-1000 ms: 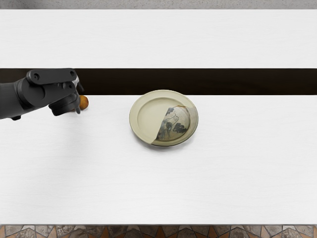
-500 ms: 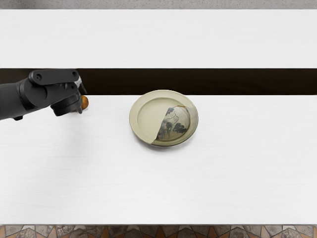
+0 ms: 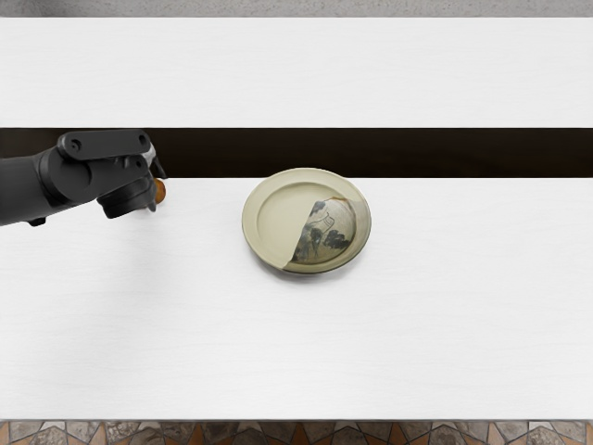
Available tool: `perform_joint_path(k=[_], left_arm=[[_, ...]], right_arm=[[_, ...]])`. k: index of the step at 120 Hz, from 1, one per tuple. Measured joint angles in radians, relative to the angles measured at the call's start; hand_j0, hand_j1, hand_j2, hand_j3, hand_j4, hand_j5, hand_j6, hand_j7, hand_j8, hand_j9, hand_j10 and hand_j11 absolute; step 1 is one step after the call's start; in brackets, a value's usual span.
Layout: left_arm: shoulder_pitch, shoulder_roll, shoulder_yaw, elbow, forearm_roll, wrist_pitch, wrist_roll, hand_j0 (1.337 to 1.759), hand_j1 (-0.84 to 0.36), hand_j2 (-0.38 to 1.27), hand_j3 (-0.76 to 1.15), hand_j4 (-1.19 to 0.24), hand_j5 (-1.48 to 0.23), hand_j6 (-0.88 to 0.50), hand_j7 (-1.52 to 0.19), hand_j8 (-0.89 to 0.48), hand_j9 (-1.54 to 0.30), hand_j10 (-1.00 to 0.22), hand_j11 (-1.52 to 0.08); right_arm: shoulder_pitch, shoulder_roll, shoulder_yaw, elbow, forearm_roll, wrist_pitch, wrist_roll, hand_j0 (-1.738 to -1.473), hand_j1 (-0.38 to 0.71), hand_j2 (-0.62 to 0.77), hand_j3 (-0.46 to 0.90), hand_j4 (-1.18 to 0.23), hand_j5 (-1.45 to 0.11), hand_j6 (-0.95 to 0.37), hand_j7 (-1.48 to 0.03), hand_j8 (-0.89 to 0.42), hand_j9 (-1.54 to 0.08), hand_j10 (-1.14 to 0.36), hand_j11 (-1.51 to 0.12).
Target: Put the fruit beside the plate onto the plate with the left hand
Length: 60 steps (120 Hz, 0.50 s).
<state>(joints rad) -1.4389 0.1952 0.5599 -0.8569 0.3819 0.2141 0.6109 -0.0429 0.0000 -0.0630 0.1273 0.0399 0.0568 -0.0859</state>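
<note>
Matte black, jointed left hand (image 3: pixel 116 181) near the far left of the smooth white wood-grain desk (image 3: pixel 371 324), fingers still apart over a small round orange-brown fruit (image 3: pixel 159 191); only a glossy sliver peeking out on the right side. Well apart to the right, round glazed cream-olive ceramic plate (image 3: pixel 256 218) with dark leafy pattern, flat on the desk

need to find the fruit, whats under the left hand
Only an orange-brown edge of the fruit shows at the right side of the left hand; the rest is covered, so the grip cannot be judged.
</note>
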Motion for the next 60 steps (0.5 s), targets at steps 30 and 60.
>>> perform_joint_path(k=[30,60], left_arm=[[0.002,0.000,0.001,0.003,0.000,0.011,0.000,1.658,-0.28,0.14,0.00,-0.54,-0.71,-0.51,-0.70,-0.54,-0.70,-0.54,-0.70],[0.009,-0.009,0.001,0.010,0.007,0.014,0.001,1.655,-0.28,0.15,0.00,-0.59,-0.74,-0.51,-0.75,-0.53,-0.77,-0.58,-0.76]], right_arm=[[0.000,0.000,0.000,0.000,0.000,0.000,0.000,-1.658,-0.32,0.00,0.00,-0.02,-0.03,-0.02,-0.03,-0.02,-0.03,-0.02,-0.03],[0.000,0.000,0.000,0.000,0.000,0.000,0.000,-1.658,-0.32,0.00,0.00,-0.02,-0.03,-0.02,-0.03,-0.02,-0.03,-0.02,-0.03]])
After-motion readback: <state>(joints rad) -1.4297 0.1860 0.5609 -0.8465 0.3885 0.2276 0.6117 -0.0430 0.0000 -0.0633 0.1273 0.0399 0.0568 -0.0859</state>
